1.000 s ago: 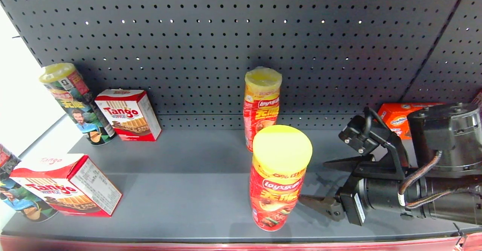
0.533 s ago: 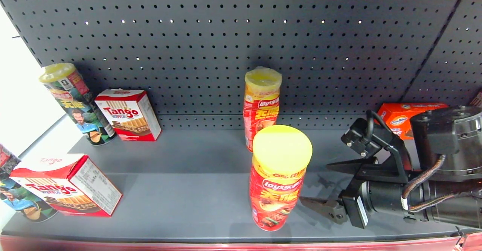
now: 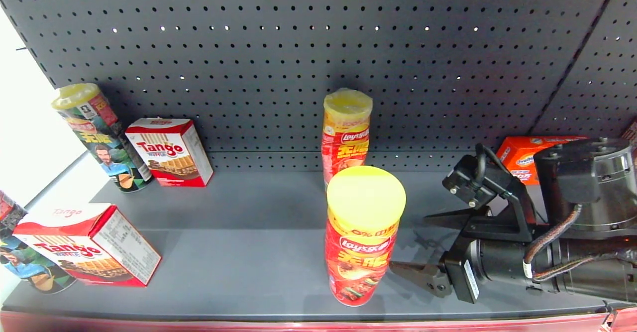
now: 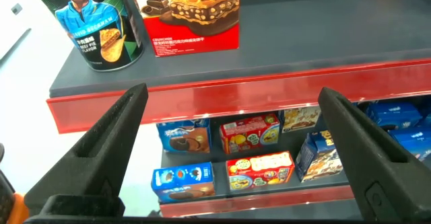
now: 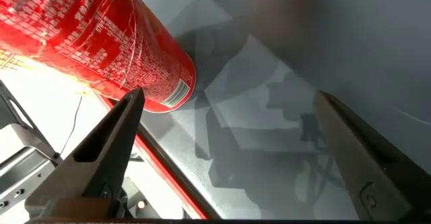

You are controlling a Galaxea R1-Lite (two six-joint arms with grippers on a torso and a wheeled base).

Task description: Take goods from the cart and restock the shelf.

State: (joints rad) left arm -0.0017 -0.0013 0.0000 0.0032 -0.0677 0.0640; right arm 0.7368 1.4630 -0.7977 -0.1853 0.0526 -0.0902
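Right claw is spread wide open just to the right of a red chips can, and nothing is between its two fingers. The can stands upright on the grey shelf, near the front edge. A second chips can stands behind it, close to the back wall. The nearer finger tip is very close to the lower part of the front can; I cannot tell if it touches.

Left claw is also open and empty, held low in front of the red edge of the shelf.

As I judge it, this can is already placed, and the step in hand is nudging it left with the open right claw, into line with the can behind. The next move calls for drawing the right arm back, away from the can, without brushing it. The can is tall and narrow and stands near the edge, so a small push could tip it. After that, the arm should fetch the next item from the cart. Free room lies between the cans and the wafer box.
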